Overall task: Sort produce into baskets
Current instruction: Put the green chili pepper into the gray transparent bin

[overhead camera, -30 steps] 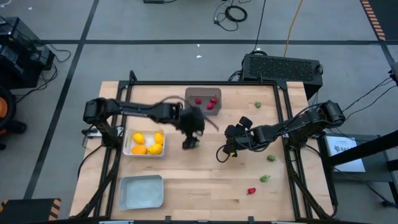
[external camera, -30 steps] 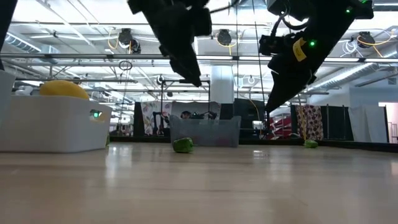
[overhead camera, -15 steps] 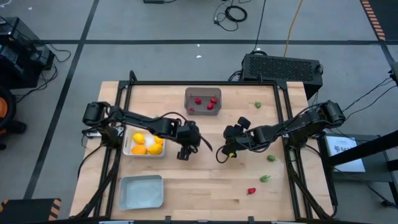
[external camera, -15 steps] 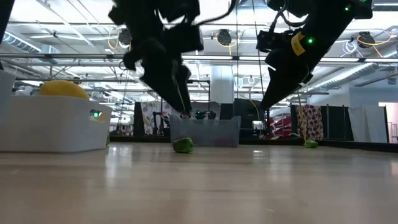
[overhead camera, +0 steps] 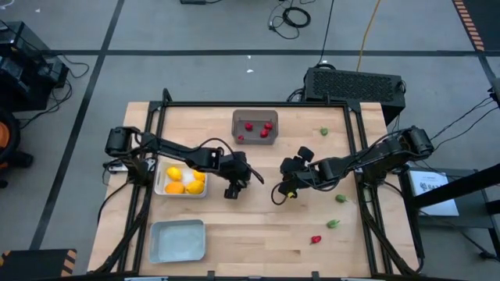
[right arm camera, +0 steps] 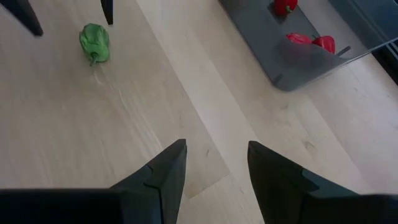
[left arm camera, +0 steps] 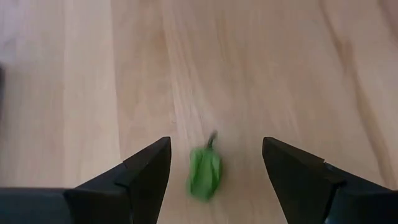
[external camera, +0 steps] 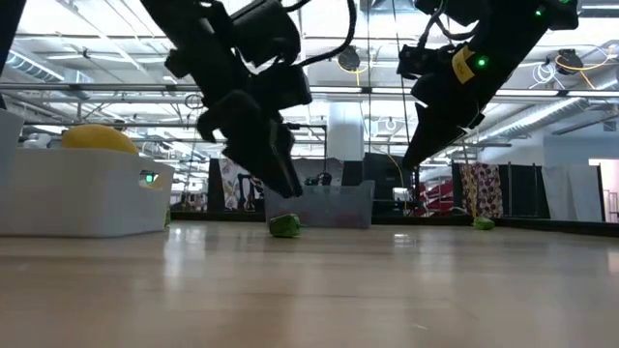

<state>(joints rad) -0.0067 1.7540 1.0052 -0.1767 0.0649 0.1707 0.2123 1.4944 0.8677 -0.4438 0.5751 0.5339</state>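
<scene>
Left claw [left arm camera: 211,171] lower (lemons [overhead camera: 184,180] in white tray [overhead camera: 160,190])

Both arms are dark, near black, built of slim tubular links joined by thicker rounded joint housings. Black cables loop loosely alongside the links, most plainly near the left tool [overhead camera: 231,190] and the right tool [overhead camera: 287,192]. Each arm starts from a bulky rounded base at its own side of the counter. In the low view the right arm carries a small yellow label and a lit green lamp on its wrist housing. Each tool ends in two flat, matte black fingers [left arm camera: 143,171] that taper to blunt wedge tips with bevelled edges; the right fingers [right arm camera: 168,171] look the same.
</scene>
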